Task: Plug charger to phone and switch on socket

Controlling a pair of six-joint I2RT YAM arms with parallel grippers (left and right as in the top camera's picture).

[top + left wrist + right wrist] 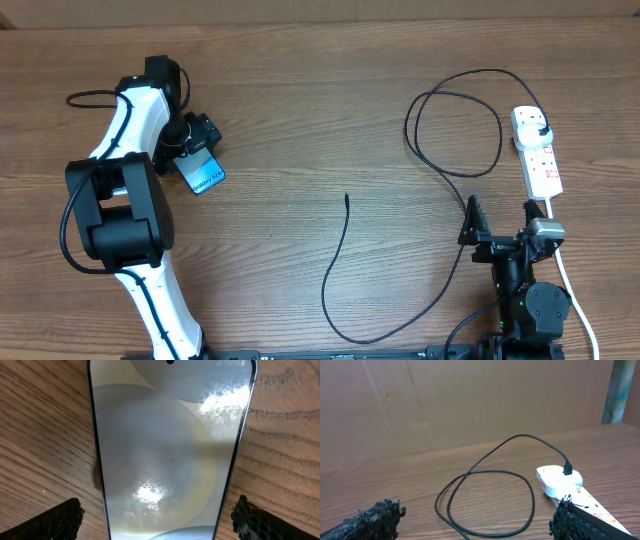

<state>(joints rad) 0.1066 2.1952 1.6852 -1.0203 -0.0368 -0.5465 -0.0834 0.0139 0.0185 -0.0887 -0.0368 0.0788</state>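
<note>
Tools first. How do they stand?

Both have their fingers wide apart. The right tool (475,527) is raised at the near right of the counter (300,120). It holds nothing.

And the left tool (159,522)?

It hangs right over the phone (170,445). One finger (55,520) is on each side of the phone, and a bit of wood shows in between. It does not grip the phone.

Where is the phone?

It lies on the left side of the counter with its screen up.

Where is the charger (467,474)?

It is a long thin black cable. It bends near the front middle of the counter. Its small tip (346,199) lies bare on the wood in the middle, well apart from the phone.

Where does the other end go?

It runs past the right tool and makes a big loop farther back. Its black plug (567,467) sits in the far end of the socket (543,160).

And the socket?

It is the long white strip on the right side, just beyond the right tool. Its switches are too small to tell on from off.
</note>
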